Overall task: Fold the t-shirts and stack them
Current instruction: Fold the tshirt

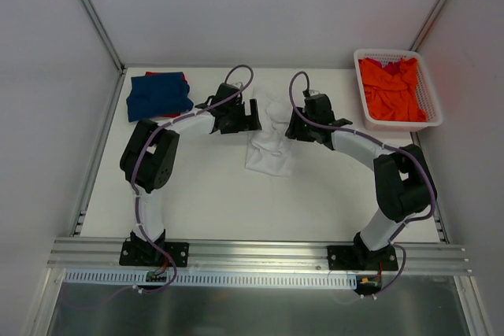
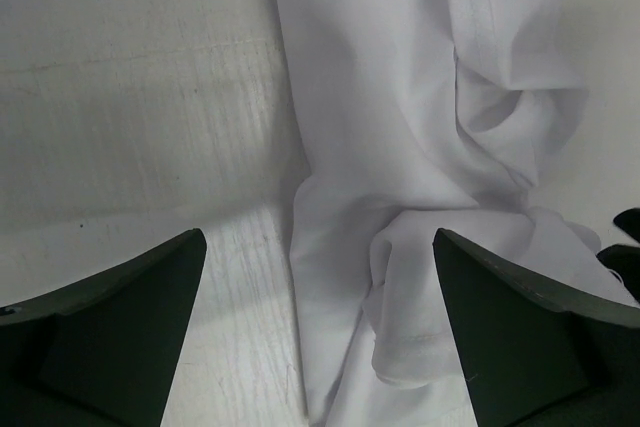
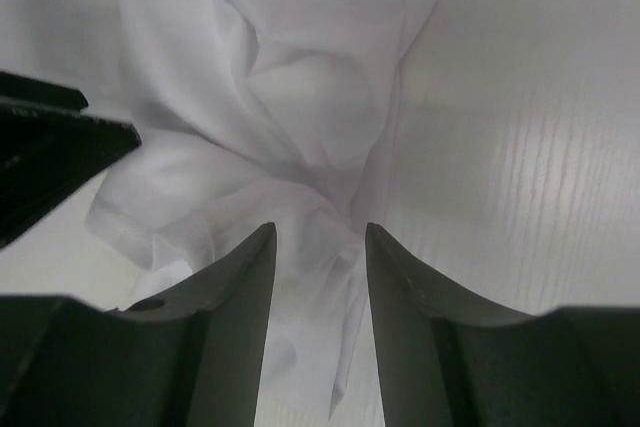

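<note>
White cotton t-shirt (image 1: 269, 141) lies bunched and creased mid-table, collar end toward the far side, hem end nearer the arm bases.

Left claw (image 1: 252, 113) is at the shirt's left edge. The left wrist view shows the claw (image 2: 318, 237) released, jaws spread wide, with cloth (image 2: 400, 147) lying between and beyond them and nothing pinched.

Right claw (image 1: 294, 128) is at the shirt's right edge. Its wrist view shows the jaws (image 3: 319, 229) parted by a narrow gap over a rumpled fold (image 3: 300, 97), and no grip on the cloth.

Dark blue t-shirt (image 1: 160, 94) lies folded at the far left corner of the table (image 1: 213, 194), with a red t-shirt (image 1: 178, 75) showing along its far edge.

Orange t-shirt (image 1: 391, 88) is heaped in the white lattice basket (image 1: 402, 125) at far right.
</note>
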